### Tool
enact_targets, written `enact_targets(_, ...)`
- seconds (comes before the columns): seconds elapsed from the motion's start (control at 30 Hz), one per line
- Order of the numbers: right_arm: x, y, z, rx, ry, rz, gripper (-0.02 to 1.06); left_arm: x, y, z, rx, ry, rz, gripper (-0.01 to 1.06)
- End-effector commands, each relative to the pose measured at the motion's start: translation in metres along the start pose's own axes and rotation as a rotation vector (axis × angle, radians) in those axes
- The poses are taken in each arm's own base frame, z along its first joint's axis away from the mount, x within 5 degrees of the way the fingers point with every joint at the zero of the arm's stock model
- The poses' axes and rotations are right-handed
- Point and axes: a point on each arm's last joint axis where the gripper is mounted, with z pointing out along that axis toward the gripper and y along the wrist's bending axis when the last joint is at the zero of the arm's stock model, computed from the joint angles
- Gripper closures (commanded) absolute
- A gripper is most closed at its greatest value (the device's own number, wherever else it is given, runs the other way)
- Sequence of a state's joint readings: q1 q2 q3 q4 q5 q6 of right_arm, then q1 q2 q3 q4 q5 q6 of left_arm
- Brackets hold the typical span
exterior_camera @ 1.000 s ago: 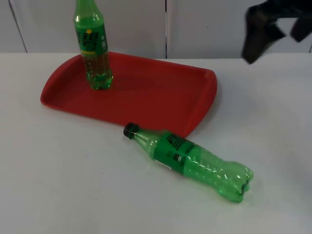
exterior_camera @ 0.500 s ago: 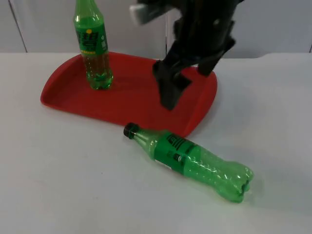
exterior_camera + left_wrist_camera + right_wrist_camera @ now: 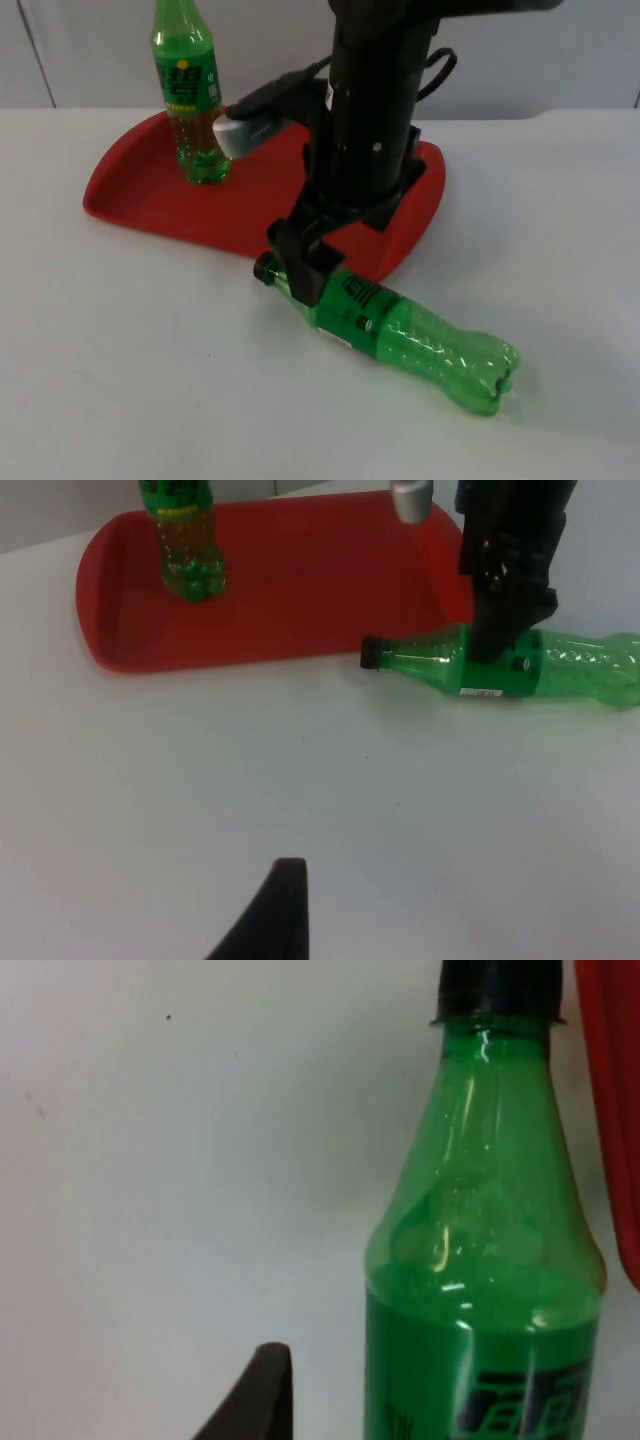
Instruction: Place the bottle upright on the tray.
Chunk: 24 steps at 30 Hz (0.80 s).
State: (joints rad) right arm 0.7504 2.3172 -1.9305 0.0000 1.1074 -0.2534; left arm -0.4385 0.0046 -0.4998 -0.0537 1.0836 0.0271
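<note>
White desk [image 3: 130, 380] runs back to a grey partition wall [image 3: 270, 50], and on it, toward the back, sits a red tray [image 3: 130, 200] with raised edges. One green bottle [image 3: 190, 95] already stands upright in the tray's far-left part.

Next in size is the right arm, which reaches down over the tray's near edge. Its right claw [image 3: 305, 265] sits low at the shoulder of the second bottle [image 3: 400, 330], the one the task concerns. That bottle lies on its side on the bare desk just beside the tray's near rim, black cap [image 3: 266, 268] pointing left and base pointing toward the near right. From the left wrist view the dark fingers come down onto the bottle near its label [image 3: 495, 670]; whether they are pressed on the plastic or merely straddling it I cannot tell. The right wrist view looks along the neck, the cap [image 3: 500, 988] close to the tray's edge.

I judge this to be the reach-and-grasp step, with lifting not yet begun. The next move calls for a firm grip below the neck, then a lift that swings the base downward so the bottle can be set standing on open tray floor, well apart from the first bottle.

The left claw [image 3: 270, 915] waits above the near desk; it is open.
</note>
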Motion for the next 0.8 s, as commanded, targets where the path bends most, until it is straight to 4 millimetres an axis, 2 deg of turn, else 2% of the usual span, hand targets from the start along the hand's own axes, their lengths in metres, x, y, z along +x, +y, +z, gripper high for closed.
enact_targets(0.0, -0.002, 0.002, 0.003, 0.002, -0.010, 0.000, 0.02, 0.001, -0.001, 0.001, 0.009, -0.008, -0.002, 0.00)
enact_targets(0.13, -0.003, 0.003, 0.022, 0.000, -0.006, -0.005, 0.03, 0.001, -0.001, 0.001, 0.009, -0.008, -0.002, 0.00)
enact_targets(0.5, -0.007, 0.013, 0.049, 0.001, -0.023, -0.018, 0.07, 0.001, -0.001, 0.001, 0.009, -0.008, -0.002, 0.00)
enact_targets(0.77, -0.005, 0.012, 0.059, 0.015, 0.001, -0.003, 0.12, 0.001, -0.001, 0.001, 0.009, -0.008, -0.002, 0.00)
